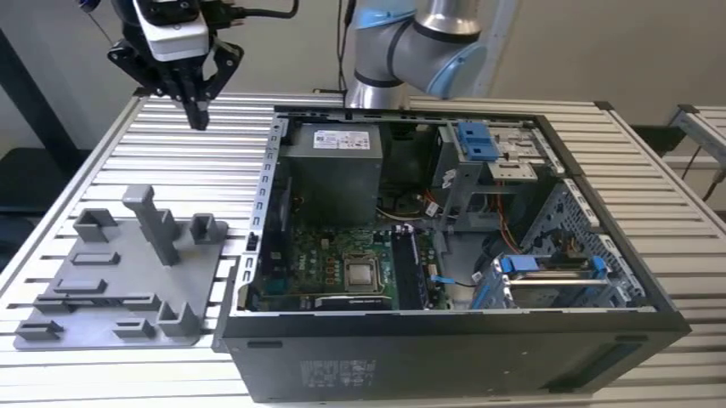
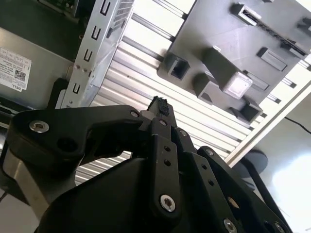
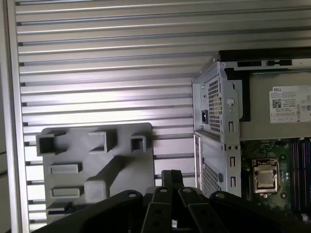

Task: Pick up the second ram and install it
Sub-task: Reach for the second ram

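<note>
one open computer case [image 1: 454, 361], one grey tray [image 1: 202, 265], one gripper [image 1: 200, 119]

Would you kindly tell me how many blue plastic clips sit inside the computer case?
2. One blue clip sits at the computer case's far end; the other blue clip nearer the camera. More may be hidden.

- A robotics lab or workshop bench.
- Slatted aluminium table [image 1: 187, 170] carrying an opened PC case [image 1: 454, 361] (side panel off).
- Grey fixture [image 1: 114, 293] beside it; arm [image 1: 426, 38] behind.

Slatted table [image 1: 193, 170], grey holder [image 1: 207, 265], computer case [image 1: 454, 361]
</note>
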`<action>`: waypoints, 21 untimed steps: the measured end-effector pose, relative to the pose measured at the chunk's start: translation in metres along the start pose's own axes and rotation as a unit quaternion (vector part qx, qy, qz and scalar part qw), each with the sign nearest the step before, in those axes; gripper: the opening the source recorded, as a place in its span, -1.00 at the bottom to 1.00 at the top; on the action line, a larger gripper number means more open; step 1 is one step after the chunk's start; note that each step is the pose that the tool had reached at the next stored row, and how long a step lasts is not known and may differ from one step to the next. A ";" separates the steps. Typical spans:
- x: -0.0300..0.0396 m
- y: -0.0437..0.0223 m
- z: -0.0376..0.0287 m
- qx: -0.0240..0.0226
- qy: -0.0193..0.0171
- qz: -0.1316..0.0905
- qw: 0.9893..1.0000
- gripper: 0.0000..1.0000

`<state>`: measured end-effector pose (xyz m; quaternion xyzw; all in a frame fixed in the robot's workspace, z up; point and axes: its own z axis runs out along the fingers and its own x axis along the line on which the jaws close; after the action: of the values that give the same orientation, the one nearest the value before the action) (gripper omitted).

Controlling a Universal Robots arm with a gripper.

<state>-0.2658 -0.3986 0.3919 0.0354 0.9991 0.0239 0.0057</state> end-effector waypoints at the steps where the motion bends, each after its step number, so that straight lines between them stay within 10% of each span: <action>1: 0.0035 -0.0002 0.0000 0.000 0.000 0.000 1.000 -0.79; 16: 0.0645 -0.0046 -0.0008 0.000 0.000 0.000 1.000 -0.79; 21: 0.0728 -0.0052 -0.0006 0.000 0.001 -0.013 1.000 -0.79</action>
<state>-0.3388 -0.3986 0.3916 0.0229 0.9994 0.0239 0.0054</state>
